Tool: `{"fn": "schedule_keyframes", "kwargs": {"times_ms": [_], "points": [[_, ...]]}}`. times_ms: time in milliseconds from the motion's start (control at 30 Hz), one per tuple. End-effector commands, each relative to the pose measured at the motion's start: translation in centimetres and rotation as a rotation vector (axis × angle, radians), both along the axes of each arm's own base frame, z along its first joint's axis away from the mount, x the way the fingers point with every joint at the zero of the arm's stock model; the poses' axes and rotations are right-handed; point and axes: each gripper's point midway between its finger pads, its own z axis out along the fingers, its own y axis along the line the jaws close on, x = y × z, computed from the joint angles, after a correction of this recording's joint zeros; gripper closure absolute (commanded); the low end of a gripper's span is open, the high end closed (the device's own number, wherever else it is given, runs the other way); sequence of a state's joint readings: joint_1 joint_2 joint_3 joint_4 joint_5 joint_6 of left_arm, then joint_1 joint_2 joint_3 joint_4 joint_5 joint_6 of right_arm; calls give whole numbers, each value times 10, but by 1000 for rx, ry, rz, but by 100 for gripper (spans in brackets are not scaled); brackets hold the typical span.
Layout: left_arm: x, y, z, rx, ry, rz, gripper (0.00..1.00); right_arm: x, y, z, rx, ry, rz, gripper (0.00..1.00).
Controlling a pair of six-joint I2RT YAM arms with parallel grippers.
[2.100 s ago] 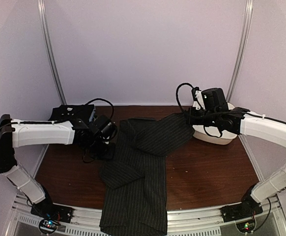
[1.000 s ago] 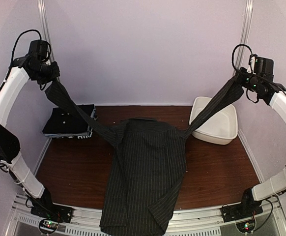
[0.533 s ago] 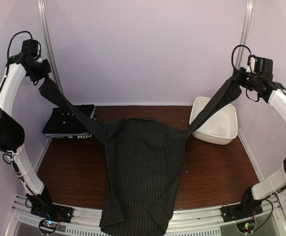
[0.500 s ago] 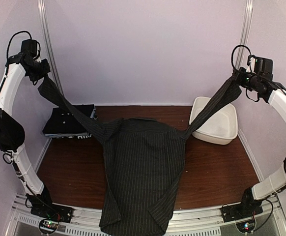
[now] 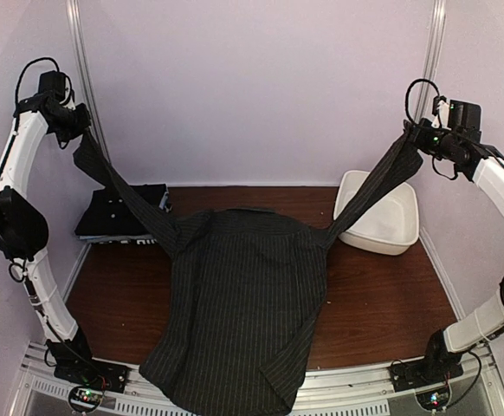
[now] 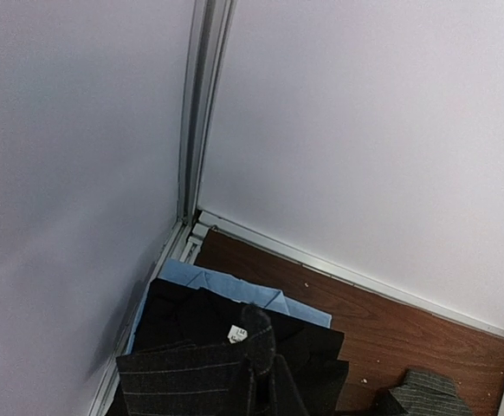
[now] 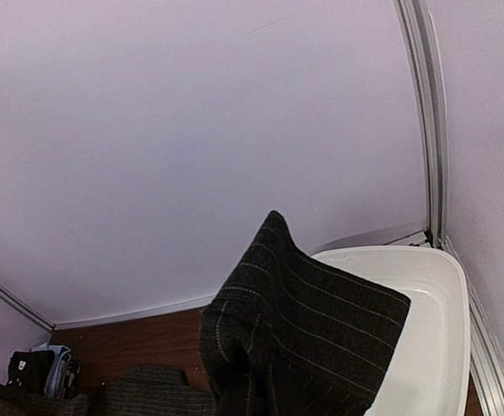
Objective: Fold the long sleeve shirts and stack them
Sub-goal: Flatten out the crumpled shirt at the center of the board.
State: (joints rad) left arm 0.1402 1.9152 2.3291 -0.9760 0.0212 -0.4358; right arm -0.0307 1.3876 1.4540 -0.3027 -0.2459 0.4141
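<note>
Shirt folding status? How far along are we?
Done: a dark folded stack sits at the far left corner of the table. In hand: the pinstriped shirt lies spread out, hem over the near edge, one sleeve pulled up taut by the left gripper, the other by the right gripper. Left: fold this shirt and place it on the stack.

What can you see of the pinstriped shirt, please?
The pinstriped shirt is dark charcoal cloth with fine pale stripes. Its body lies spread on the table, hem draping over the near edge. Both sleeves are stretched up and outward, one pinched in the left gripper, the other in the right gripper above the tub.
</note>
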Motion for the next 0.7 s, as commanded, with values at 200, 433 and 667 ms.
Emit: {"fn": "schedule_keyframes", "kwargs": {"times_ms": [200, 433, 667], "points": [[12, -8, 35, -88, -140, -79, 100, 1, 4, 8, -10, -24, 40, 92], [4, -77, -16, -89, -25, -244, 100, -1, 40, -7, 23, -16, 189, 89], [-41, -182, -84, -115, 79, -433, 100, -32, 151, -40, -42, 43, 441, 89]]}}
